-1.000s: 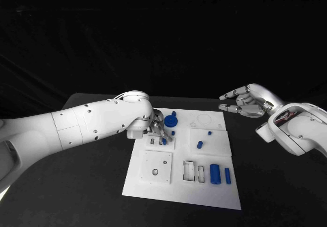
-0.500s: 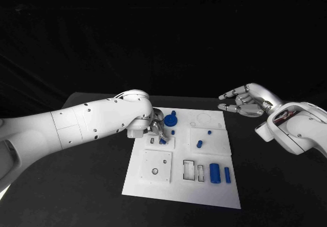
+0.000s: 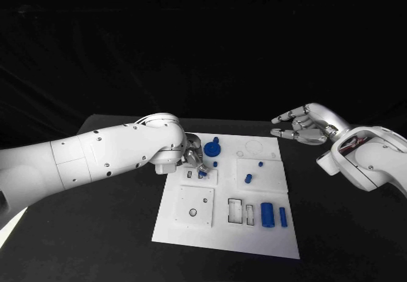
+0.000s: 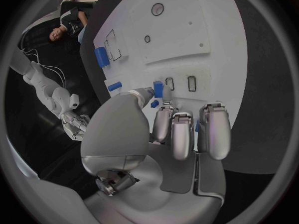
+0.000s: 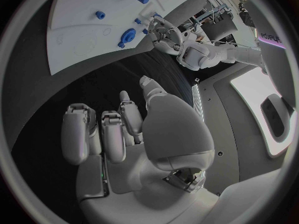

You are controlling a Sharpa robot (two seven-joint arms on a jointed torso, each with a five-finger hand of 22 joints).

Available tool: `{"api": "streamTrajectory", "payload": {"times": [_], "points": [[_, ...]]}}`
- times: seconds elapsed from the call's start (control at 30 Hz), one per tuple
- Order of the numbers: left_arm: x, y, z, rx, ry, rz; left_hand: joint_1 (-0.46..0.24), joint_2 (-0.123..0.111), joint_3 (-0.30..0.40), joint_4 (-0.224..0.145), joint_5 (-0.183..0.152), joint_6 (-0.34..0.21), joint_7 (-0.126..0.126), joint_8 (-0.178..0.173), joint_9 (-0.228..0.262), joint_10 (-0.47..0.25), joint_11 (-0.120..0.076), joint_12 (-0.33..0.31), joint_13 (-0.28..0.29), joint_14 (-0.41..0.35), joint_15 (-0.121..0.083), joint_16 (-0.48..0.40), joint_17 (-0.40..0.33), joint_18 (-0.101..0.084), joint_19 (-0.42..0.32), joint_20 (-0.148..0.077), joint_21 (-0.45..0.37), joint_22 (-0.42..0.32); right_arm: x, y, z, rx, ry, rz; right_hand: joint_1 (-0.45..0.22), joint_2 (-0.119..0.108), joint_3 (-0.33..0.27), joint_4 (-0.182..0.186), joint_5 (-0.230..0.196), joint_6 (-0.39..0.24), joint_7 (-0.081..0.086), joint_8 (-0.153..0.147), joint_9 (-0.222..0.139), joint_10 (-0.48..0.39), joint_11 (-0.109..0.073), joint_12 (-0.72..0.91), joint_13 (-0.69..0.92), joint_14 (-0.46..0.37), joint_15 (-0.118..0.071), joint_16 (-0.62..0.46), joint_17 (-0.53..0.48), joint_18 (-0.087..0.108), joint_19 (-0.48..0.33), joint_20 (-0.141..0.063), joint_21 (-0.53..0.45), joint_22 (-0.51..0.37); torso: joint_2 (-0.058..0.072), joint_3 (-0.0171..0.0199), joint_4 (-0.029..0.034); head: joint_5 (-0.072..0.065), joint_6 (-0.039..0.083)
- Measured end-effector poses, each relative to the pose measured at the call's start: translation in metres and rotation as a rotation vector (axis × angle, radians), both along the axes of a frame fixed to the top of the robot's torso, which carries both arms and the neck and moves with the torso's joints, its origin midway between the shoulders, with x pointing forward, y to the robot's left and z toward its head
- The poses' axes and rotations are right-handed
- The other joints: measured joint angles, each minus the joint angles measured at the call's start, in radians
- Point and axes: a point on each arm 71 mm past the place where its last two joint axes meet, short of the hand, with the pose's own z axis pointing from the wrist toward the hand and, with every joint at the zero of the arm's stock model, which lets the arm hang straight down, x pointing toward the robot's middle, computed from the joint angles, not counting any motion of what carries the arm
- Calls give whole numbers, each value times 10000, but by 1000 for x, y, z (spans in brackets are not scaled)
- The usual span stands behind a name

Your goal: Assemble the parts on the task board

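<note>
The white task board (image 3: 224,235) lies in the middle of the black table. My left hand (image 3: 193,157) hovers over the board's far left part. It pinches a small blue part (image 3: 202,172) (image 4: 158,88) between thumb and a finger, right above two small slots (image 4: 192,83). My right hand (image 3: 303,126) hangs above the table past the board's far right corner, fingers apart and holding nothing. A blue round part (image 3: 211,150) (image 5: 127,35) stands just beyond the left hand.
More blue parts are on the board: a short peg (image 3: 249,179), a tiny piece (image 3: 260,165), a thick cylinder (image 3: 268,215) and a slim bar (image 3: 283,218) near the right edge. Two rectangular recesses (image 3: 235,211) and a square plate (image 3: 195,207) lie nearer me.
My left hand has edged slightly to the left with the small blue part in it. The right hand has stayed where it was.
</note>
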Motion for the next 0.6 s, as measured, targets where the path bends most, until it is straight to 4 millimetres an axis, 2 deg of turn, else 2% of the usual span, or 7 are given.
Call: {"api": "streamTrajectory", "payload": {"times": [0.1,0.37,0.6], "points": [[-3,5,2,-202,-190,198,-26,1,103,-49,0,-16,17,0,21,0,0,0,0,0,0,0,0,-154,0,0,39,0,0,-1,0,-3,1,-11,0,0,0,0,0,0,0,0,0,0,0,0,0,0,0,0,0,0,0,0,0,-1,0,0,0,0,-4],[-13,16,-5,-505,-635,623,-106,-79,292,-181,-4,-15,20,45,85,0,0,0,0,0,0,0,-1,-155,0,1,143,-1,0,-3,0,-16,3,-56,0,0,-18,18,0,0,0,0,-1,0,0,0,0,0,0,0,-1,0,0,0,0,-24,-5,5,18,-20,-41],[-16,20,-13,-505,-1115,892,-119,-93,324,-213,-14,-31,39,49,114,72,-1,0,7,0,0,0,-2,-154,0,1,143,0,0,-5,0,-23,3,-86,0,0,-29,29,0,0,0,0,-1,0,0,0,0,0,0,0,-1,0,0,0,0,-28,-7,12,73,-40,-51]]}}
